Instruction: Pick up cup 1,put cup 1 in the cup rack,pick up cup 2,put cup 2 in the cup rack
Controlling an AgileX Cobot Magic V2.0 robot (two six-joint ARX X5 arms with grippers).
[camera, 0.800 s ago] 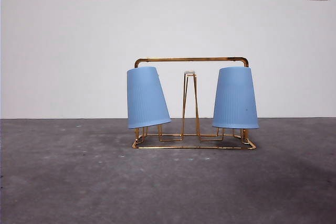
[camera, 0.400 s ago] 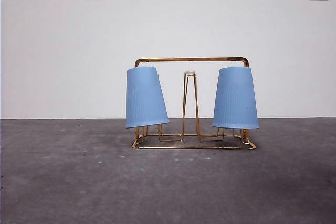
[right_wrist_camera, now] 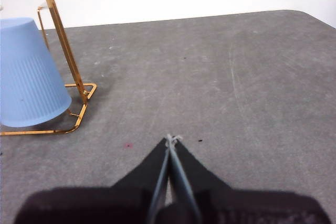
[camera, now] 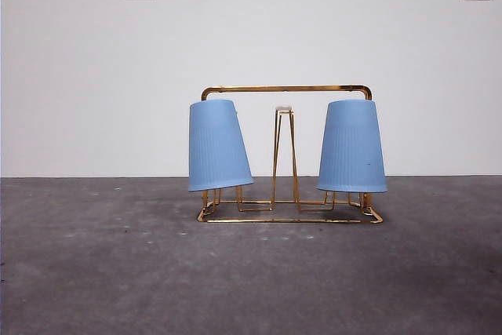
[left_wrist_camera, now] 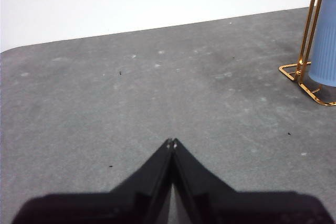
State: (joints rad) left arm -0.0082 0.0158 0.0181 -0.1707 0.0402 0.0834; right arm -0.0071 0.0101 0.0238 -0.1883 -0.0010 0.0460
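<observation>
The rack [camera: 288,154] stands mid-desk [camera: 118,272], a wall behind it. Cup 2 [camera: 217,145] sits upside down on its left end, tilted; cup 1 [camera: 352,147] upside down on its right end. A bare prong [camera: 284,154] stands between them.

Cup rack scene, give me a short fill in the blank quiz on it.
1. Both blue cups sit ____ down on the gold cup rack.
2. The cup with the dark speck is on the ____ side in the front view.
3. The left gripper and right gripper are both ____.

Answers: upside; right; shut
</observation>
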